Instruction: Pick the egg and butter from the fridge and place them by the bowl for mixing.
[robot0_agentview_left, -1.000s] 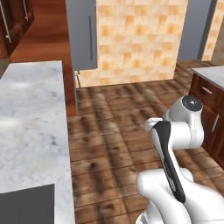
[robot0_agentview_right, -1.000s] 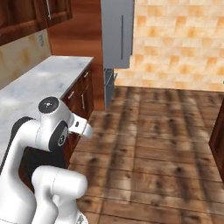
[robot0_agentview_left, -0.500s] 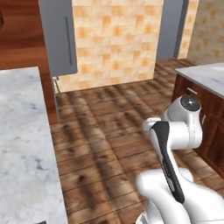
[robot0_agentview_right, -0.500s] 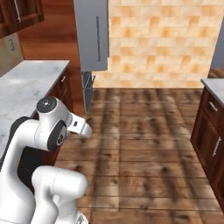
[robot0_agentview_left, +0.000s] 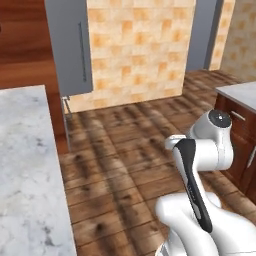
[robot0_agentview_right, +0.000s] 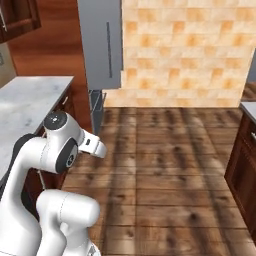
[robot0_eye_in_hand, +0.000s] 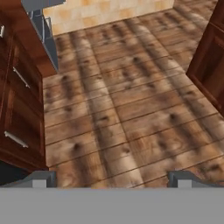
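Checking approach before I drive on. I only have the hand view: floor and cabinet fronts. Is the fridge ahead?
Observer: Yes, the fridge stands ahead on the left, upper door open.
Operator: Handle visible?
Observer: A long bar handle runs down its front.
Operator: What's beside the base?
Observer: A marble counter on the left.
Operator: And on the right?
Observer: A second counter over dark cabinets.

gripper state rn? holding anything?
Gripper: open, jaws spread wide, nothing between them; it looks down at bare wood floor.
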